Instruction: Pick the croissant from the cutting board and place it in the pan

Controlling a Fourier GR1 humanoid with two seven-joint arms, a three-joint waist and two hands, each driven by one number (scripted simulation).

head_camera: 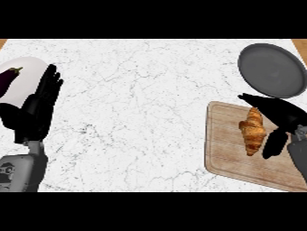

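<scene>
Right black hand point(281, 118) fingers apart just beside the golden flaky croissant point(252, 131) on the light wooden cutting board point(230, 155), dark round metal pan point(273, 70) behind; looks light, crumbly, best grasped across its thick middle.

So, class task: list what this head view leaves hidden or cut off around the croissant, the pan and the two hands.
- Pan: its handle runs off the right edge.
- Right hand: whether it touches the croissant cannot be told from above.
- Cutting board: the right hand and forearm cover its right side.
- White plate holding the eggplant: the left hand hides its right rim.
</scene>
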